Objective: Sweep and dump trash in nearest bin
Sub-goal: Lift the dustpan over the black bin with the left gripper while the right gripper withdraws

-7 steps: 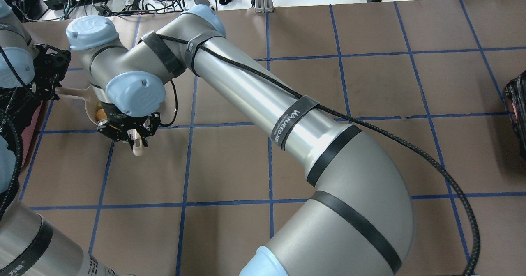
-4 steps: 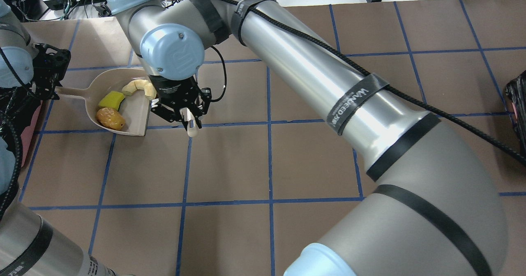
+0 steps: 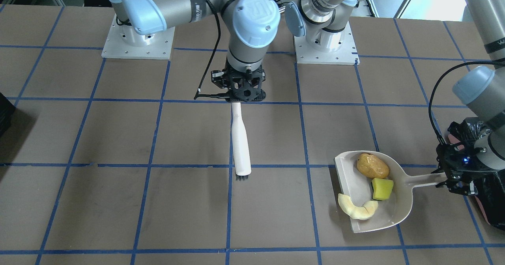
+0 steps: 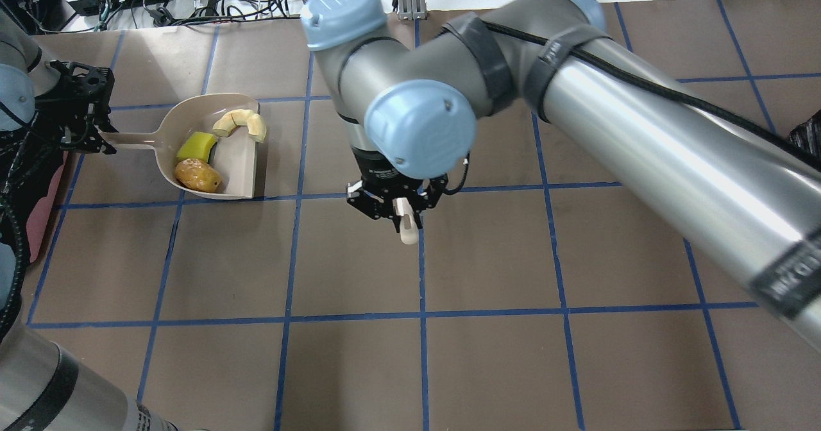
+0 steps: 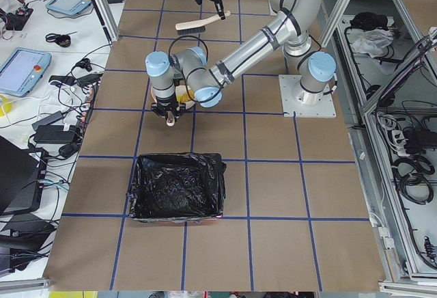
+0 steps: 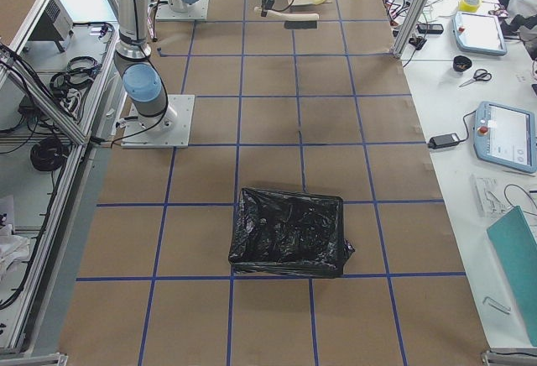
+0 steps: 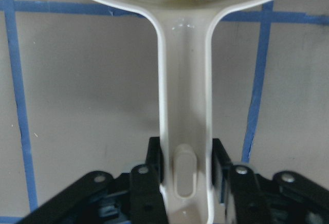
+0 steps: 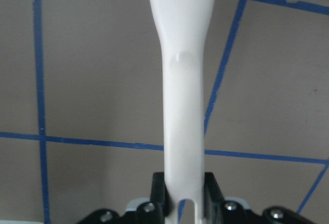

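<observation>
- L gripper (image 7: 186,167): fingers clamped on the flat handle of the dustpan (image 3: 400,204), a smooth cream plastic scoop.
- Trash all in dustpan: wrinkled brown lump (image 3: 372,165), blocky yellow-green wedge (image 3: 382,189) just beside it, pale curved rind (image 3: 357,209) near the open lip.
- R gripper (image 8: 184,193): fingers pinch the slim glossy white brush (image 3: 241,139) by its handle; short dark bristles at the far end.
- Bin (image 5: 177,187): crinkly glossy black bag, at the table's left end, near L gripper.
- Table (image 3: 118,139): matte brown, blue tape grid.
</observation>
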